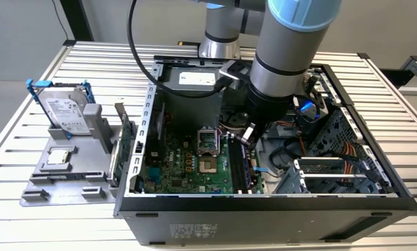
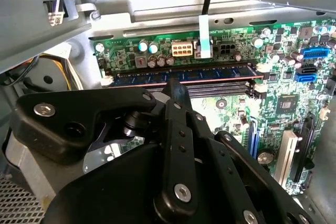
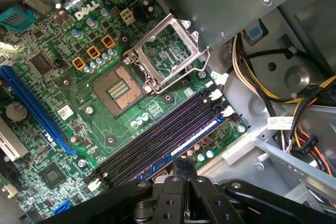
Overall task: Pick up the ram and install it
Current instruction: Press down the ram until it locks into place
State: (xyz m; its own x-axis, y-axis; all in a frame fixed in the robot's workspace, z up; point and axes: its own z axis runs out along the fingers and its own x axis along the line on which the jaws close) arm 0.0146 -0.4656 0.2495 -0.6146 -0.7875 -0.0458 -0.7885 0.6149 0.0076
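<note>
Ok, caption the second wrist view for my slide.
Claw presses the ram into a slot on the green motherboard.

Silver-grey tubular arm (image 1: pixel 281 57) with pale-blue joint cap, black cable, black screw-studded pincer (image 2: pixel 176 90).

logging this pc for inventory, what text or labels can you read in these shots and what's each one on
No text quoted: nearly all of it is too small to read.
motherboard: bold white maker's lettering near its connectors, not read off here; other markings too small.
hard drive: label print too small.
white label inside the case's rear: too small.
sticker on the case's outer wall: too small.
cable tag: blurred.
</note>
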